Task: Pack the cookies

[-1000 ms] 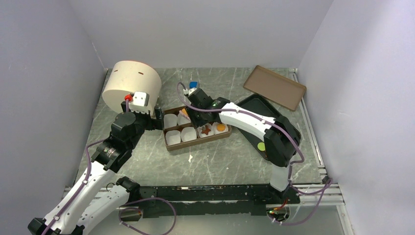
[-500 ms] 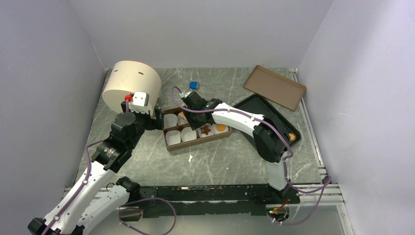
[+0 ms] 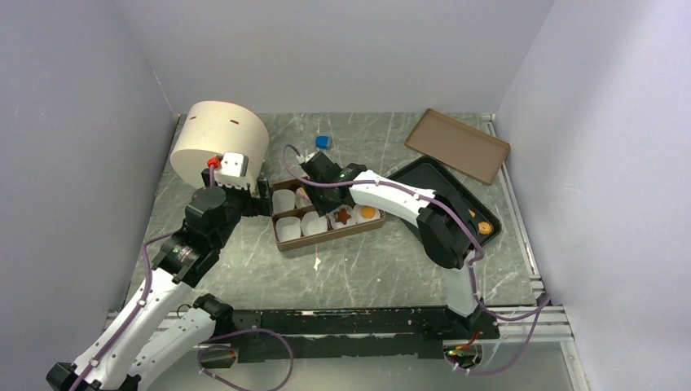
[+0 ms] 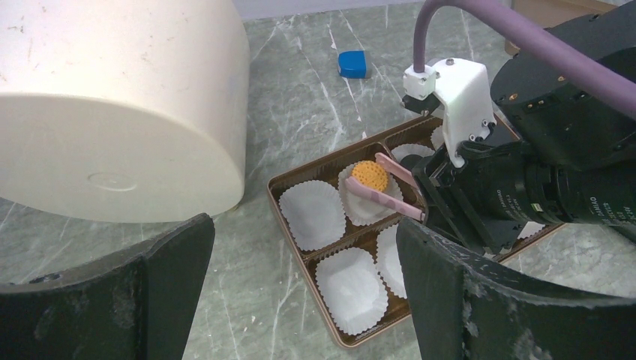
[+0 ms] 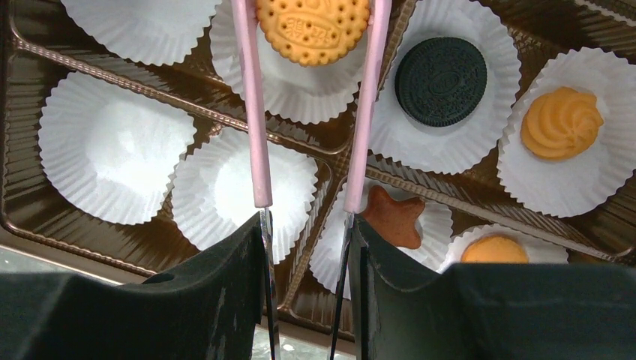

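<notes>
Right tool (image 5: 307,225) clamps pink tongs (image 5: 251,112) pinching orange round cookie (image 5: 313,28). Left tool (image 4: 304,232) wide, empty, 9 o'clock of box (image 4: 271,187).

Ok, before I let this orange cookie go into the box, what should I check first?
1. Round orange cookie sits between the tips of the pink tongs: ok.
2. Right gripper is clamped on the tongs, both blades straight: ok.
3. Paper cup under the cookie holds no other cookie: ok.
4. Cookie already resting in that cup rather than hanging above it: cannot tell.
5. Black cookie in the next cup is apart from the tongs: ok.
6. Left gripper is open and holds nothing: ok.
</notes>
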Available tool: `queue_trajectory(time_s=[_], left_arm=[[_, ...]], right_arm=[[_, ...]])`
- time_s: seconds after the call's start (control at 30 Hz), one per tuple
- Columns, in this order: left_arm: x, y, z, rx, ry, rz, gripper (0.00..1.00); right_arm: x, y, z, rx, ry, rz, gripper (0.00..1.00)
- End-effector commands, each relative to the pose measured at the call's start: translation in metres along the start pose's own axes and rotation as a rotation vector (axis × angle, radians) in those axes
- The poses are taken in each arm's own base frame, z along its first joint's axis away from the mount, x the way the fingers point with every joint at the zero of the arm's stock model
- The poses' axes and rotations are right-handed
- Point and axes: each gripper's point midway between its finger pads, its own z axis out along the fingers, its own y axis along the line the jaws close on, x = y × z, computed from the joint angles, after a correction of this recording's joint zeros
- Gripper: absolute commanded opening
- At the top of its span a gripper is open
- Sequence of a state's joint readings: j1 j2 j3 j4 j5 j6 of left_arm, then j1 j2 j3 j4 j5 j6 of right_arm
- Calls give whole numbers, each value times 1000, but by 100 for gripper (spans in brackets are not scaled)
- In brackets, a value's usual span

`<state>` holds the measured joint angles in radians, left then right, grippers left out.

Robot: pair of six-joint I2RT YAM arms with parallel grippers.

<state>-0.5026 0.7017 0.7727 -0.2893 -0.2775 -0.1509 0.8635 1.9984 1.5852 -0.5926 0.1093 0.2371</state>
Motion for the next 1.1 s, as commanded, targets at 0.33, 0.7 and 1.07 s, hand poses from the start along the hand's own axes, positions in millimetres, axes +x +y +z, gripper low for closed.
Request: queue_trajectory(time_s=[0.33,0.7,1.07], left_arm=[[-17,-2,-3,16,-63,-3,96],[-18,-2,-5,15,-73,-6,96],[-21,-1,-8,15,-87,-9,96]], right_arm=[[-25,4,-27,-21,-73,-1,49],[-33,-8,-70,16,-134,21,43],[-6,-50,-102,115,-98,113,41]])
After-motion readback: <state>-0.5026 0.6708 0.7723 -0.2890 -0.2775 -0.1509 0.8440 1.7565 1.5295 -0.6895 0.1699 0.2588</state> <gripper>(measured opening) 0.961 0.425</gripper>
